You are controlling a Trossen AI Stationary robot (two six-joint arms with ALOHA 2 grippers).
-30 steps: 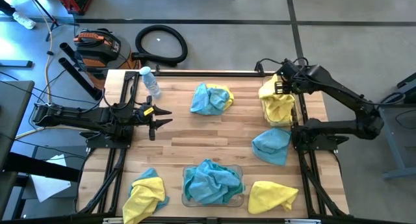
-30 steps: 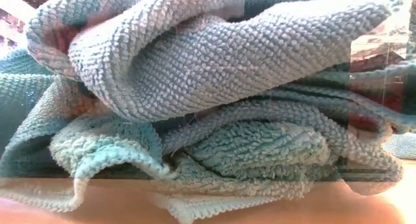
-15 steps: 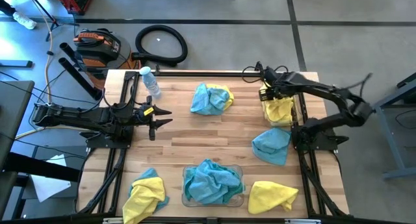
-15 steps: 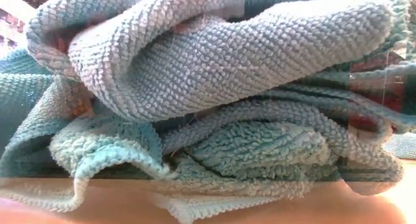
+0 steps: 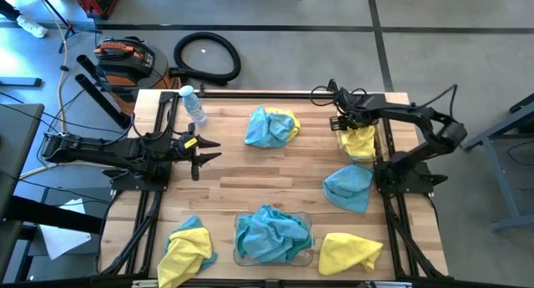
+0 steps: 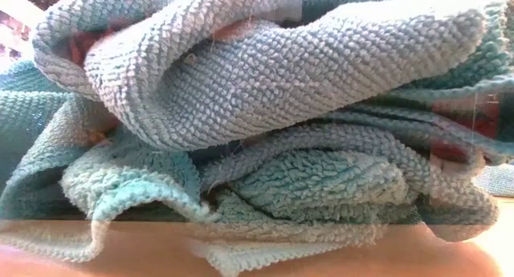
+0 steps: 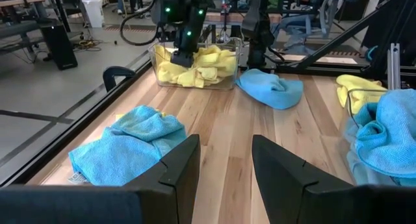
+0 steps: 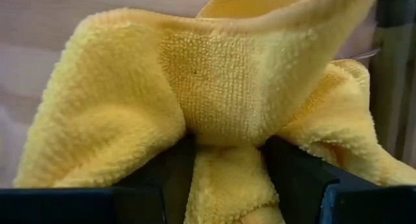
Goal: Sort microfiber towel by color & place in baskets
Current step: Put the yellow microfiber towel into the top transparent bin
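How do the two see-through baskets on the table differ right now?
The basket by the right arm holds yellow towels, while the basket at the table's front edge holds teal-blue towels. The right gripper is over the yellow basket, clamping a yellow towel; no gripper is near the blue one. Both are clear, low-walled bins, each holding one color.

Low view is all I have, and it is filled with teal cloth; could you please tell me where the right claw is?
Observer: The right claw is low over the far-right basket, pinching a yellow towel.
Operator: And the left claw, please?
Observer: The left claw is open and empty, at the left side of the table.
Operator: How much is unsorted?
Observer: Four loose piles lie on the table; the far-centre pile mixes teal and yellow.
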